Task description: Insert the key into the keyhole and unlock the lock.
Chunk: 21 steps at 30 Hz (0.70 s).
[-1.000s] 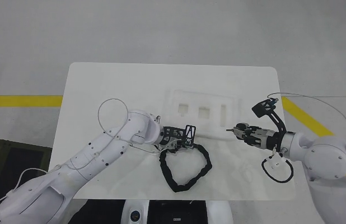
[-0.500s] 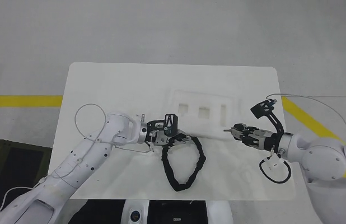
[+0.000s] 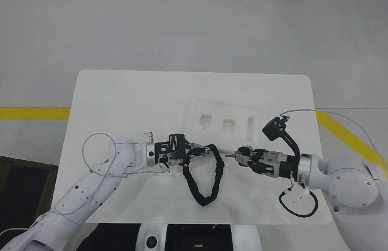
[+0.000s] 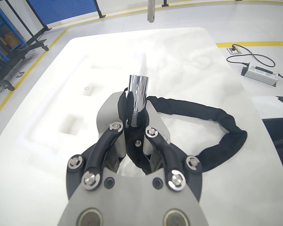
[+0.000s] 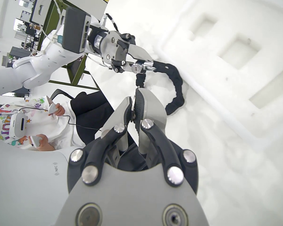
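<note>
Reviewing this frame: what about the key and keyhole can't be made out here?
The keyhole: in the left wrist view the lock cylinder points its end away from the camera; in the right wrist view it is too small.
The key: its head is cut off at the left wrist view's top edge; in the right wrist view the right claw hides most of it.

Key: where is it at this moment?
In the top view the key is pinched in the right gripper, just right of the black chain, pointing at the lock cylinder held by the left gripper, not yet inserted.
</note>
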Each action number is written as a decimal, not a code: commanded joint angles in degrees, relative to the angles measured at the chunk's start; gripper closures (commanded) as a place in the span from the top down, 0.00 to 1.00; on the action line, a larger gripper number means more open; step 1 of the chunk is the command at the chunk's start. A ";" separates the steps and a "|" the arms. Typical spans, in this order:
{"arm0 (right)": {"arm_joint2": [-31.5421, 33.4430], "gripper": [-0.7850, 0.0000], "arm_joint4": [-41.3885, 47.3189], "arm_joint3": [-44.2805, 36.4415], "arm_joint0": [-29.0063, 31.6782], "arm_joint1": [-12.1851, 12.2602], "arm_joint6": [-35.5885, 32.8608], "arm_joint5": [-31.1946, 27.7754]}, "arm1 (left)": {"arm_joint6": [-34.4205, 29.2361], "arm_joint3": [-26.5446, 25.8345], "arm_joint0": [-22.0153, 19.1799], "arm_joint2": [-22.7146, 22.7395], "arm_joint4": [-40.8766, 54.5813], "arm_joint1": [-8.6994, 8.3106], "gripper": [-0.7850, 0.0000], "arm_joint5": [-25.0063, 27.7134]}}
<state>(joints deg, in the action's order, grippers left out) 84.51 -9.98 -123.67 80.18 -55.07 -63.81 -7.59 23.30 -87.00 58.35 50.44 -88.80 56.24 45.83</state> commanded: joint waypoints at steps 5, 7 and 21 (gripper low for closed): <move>-3.53 0.00 -1.00 -0.66 -0.93 -0.18 2.27 1.52 | 7.99 3.53 -0.68 -0.57 -2.13 0.27 0.00 0.09; -4.77 0.00 -1.84 -0.82 -1.26 -0.26 3.17 2.24 | 9.14 4.17 -1.00 -0.77 -2.63 0.39 0.00 0.08; -12.68 0.00 -10.31 -1.33 -5.64 -0.90 6.70 8.75 | 9.01 5.40 -1.88 -1.44 -4.63 0.95 0.00 -1.39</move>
<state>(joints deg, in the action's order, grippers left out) 72.10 -19.37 -124.94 74.85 -55.96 -57.12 0.35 32.28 -81.60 56.47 49.01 -93.43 57.19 44.41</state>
